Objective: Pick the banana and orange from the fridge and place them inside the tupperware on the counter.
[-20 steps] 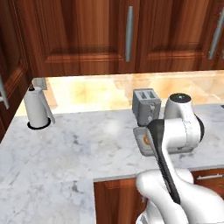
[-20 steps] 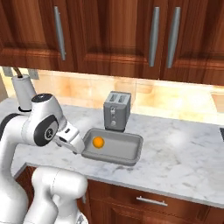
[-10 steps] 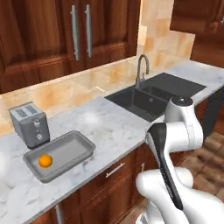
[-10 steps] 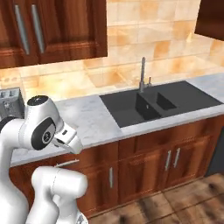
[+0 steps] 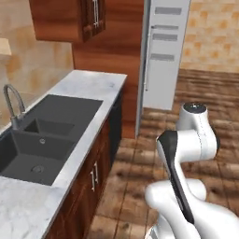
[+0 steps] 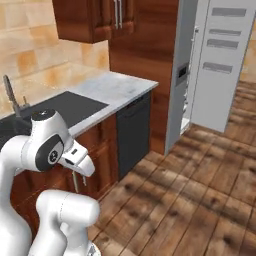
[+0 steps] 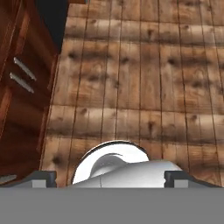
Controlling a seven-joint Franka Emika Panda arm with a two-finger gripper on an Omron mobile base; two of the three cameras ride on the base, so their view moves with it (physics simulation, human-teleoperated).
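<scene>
Tall light-grey fridge with white shelved door (image 5: 164, 51) (image 6: 220, 62) stands ahead, door swung open, well apart from arm, beyond wood floor.
Banana: hidden, presumably inside fridge.
Claw (image 7: 111, 178) points down at floor planks, tips wide apart, empty.
Marble surface (image 5: 91, 86) runs along left.

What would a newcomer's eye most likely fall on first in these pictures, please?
Probably the tall light-grey fridge, standing with its door ajar at the far end of the wooden floor. Next, the dark sink set in the marble counter, and the dark dishwasher under the counter's end.
</scene>
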